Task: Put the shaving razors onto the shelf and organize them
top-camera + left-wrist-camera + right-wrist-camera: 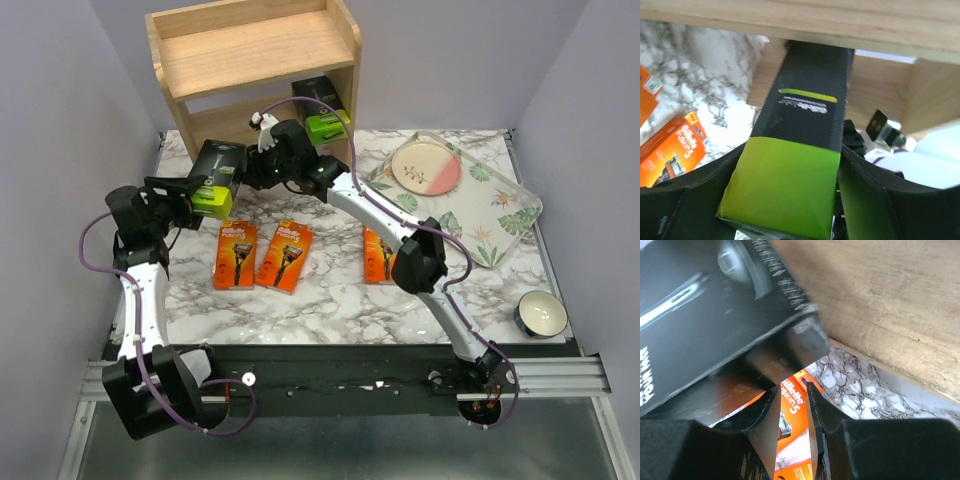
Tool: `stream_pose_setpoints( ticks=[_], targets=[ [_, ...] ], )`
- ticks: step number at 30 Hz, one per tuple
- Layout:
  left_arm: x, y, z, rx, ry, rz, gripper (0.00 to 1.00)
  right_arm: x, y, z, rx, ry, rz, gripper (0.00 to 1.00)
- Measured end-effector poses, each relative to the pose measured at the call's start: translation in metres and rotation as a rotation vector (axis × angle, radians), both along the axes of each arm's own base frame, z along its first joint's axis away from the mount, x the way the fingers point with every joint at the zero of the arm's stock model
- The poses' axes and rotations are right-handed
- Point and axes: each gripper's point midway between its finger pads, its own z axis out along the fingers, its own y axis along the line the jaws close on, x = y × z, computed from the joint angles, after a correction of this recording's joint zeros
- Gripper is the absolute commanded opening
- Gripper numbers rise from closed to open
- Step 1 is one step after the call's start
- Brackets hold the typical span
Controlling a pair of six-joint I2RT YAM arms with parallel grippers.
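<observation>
Currently mid-placement: left pincer point(794, 170) clenched on dark grey, lime-ended flat razor pack point(807, 95) at the mouth of the lower tier of the light wooden 2-tier shelf point(250, 52), right pincer point(791, 392) narrowly parted and empty beside it; next, likely slide it in level, then release.

A marble table point(330, 300) carries a wooden shelf point(250, 50) at its far edge, a dark razor pack point(325, 115) on its lower tier, three orange razor packs point(235, 254) lying flat, a floral tray point(500, 215) at right, and a small bowl point(540, 313).
</observation>
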Motion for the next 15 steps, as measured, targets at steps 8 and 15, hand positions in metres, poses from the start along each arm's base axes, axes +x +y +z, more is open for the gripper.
stream_pose_setpoints(
  ticks=[8, 15],
  targets=[
    [0.0, -0.001, -0.015, -0.013, 0.064, 0.01, 0.81, 0.006, -0.001, -0.001, -0.008, -0.014, -0.042, 0.35],
    [0.005, -0.009, -0.011, -0.018, 0.071, -0.014, 0.84, 0.014, -0.003, 0.003, 0.002, -0.036, -0.07, 0.35]
  ],
)
